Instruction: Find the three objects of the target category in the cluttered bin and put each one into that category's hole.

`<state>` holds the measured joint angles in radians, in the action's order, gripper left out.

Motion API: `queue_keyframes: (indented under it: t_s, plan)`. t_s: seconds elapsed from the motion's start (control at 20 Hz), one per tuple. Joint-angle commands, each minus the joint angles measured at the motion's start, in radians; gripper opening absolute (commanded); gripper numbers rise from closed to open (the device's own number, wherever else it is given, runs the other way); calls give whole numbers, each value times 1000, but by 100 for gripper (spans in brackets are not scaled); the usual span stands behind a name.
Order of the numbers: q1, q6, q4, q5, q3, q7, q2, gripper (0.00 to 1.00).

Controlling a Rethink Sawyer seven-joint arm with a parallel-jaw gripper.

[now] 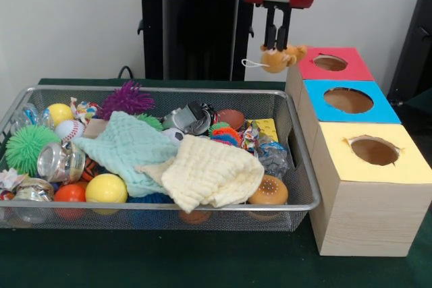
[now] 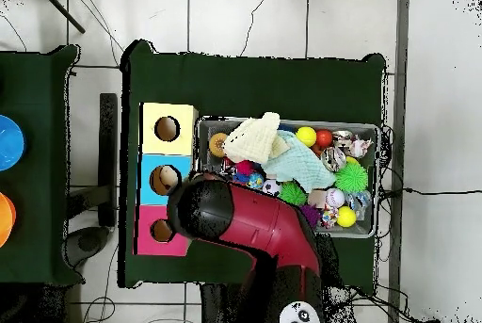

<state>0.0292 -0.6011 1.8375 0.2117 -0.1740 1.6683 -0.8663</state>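
In the front view my gripper (image 1: 277,48) hangs above the table between the wire bin (image 1: 202,206) and the red box, shut on a small orange-brown plush toy (image 1: 281,58) with a white loop. The toy dangles just left of the red box's hole (image 1: 330,63). In front of it run the blue box hole (image 1: 348,100) and the yellow box hole (image 1: 374,150). From overhead, the red arm (image 2: 247,225) covers the gripper and toy; the pink-red (image 2: 161,231), blue (image 2: 166,180) and yellow (image 2: 168,129) holes show beside the bin (image 2: 377,180).
The bin holds a mint cloth (image 1: 125,150), a cream cloth (image 1: 210,174), a purple spiky ball (image 1: 126,98), a green spiky ball (image 1: 25,146), a yellow ball (image 1: 106,189), a baseball (image 1: 69,129), and several wrapped items. Two coloured discs (image 2: 5,142) lie on the side table.
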Motion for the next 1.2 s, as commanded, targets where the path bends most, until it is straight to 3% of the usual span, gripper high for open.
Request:
queue_keyframes:
  t_s: [0.05, 0.55, 0.85, 1.2]
  plan:
    - [-12, 42, 117, 55, 5, 267, -32, 0]
    - [-54, 64, 172, 63, -16, 277, -59, 0]
    - [-99, -22, 149, 54, -56, 291, -99, 0]
    - [-148, 25, 182, 82, -64, 322, -92, 0]
